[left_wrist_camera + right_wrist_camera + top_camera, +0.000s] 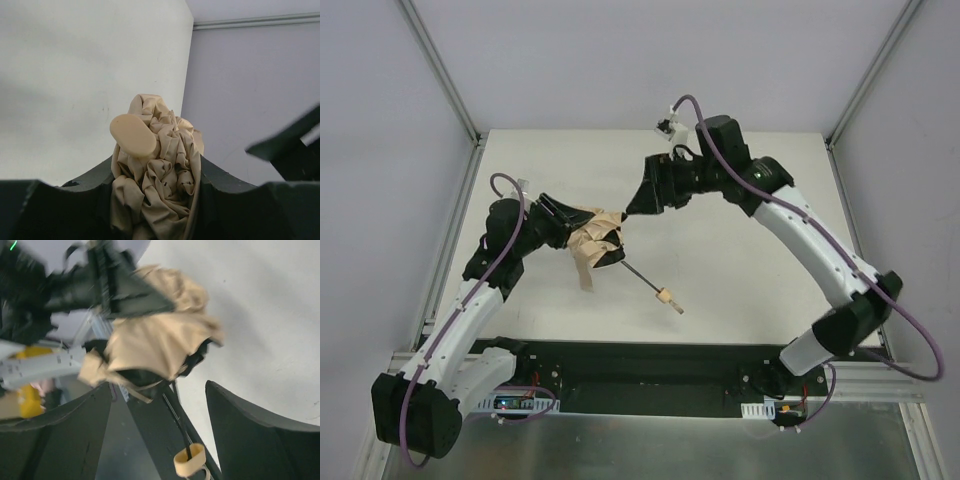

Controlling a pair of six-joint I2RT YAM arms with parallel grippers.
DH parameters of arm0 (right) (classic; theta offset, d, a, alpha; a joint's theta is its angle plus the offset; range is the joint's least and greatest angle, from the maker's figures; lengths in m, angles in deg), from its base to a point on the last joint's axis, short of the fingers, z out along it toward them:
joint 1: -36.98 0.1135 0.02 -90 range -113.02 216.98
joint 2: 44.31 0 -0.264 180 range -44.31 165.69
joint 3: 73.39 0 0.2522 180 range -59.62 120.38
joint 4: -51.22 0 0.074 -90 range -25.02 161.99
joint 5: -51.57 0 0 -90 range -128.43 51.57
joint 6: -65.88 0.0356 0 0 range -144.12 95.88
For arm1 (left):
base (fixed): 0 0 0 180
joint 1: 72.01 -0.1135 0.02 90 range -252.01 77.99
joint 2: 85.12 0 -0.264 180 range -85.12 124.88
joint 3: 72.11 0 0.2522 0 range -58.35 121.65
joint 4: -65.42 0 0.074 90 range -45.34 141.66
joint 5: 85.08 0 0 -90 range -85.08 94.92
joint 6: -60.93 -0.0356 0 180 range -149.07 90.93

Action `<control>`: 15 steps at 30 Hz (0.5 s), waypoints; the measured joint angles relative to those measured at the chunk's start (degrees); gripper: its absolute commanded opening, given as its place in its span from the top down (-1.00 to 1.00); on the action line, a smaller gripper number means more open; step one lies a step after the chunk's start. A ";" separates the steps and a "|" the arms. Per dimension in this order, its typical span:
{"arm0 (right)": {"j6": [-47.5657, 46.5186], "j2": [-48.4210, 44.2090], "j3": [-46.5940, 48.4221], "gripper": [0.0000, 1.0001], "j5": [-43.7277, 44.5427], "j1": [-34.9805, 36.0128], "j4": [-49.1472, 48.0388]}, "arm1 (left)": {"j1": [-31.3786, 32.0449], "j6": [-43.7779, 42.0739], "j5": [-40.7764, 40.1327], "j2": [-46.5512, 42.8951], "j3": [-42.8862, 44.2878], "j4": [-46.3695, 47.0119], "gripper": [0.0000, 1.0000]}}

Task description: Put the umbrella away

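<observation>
While the left gripper (560,224) is clamped down on the crumpled canopy of the compact beige fabric umbrella (596,246), the right gripper (634,207) hangs just beside the far-right edge of that same bundle, jaws spread apart and nothing between them. Whether it's actually touching the fabric, I can't tell from up top.

The umbrella is over the left-middle part of the flat white tabletop (750,270), with the canopy end in the left arm's grip. Its thin dark metal shaft (642,279) sticks out toward the near right and ends in the small pale rounded knob handle (668,297). Can't tell if the knob rests on the table or floats just above it.

From the left wrist camera, wrinkly beige cloth fills the gap between the dark fingers (75,192), and a pale oval piece (132,136) sits against the top of the wad. From the right wrist camera you get the black inner lining (135,376) peeking out under the beige, with the shaft running down between the wide-apart fingers (260,435).
</observation>
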 measured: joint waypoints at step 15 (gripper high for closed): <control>-10.88 -16.68 -12.41 -0.36 20.33 22.60 -8.09 | 0.00 6.21 -0.74 2.82 2.19 -4.13 1.00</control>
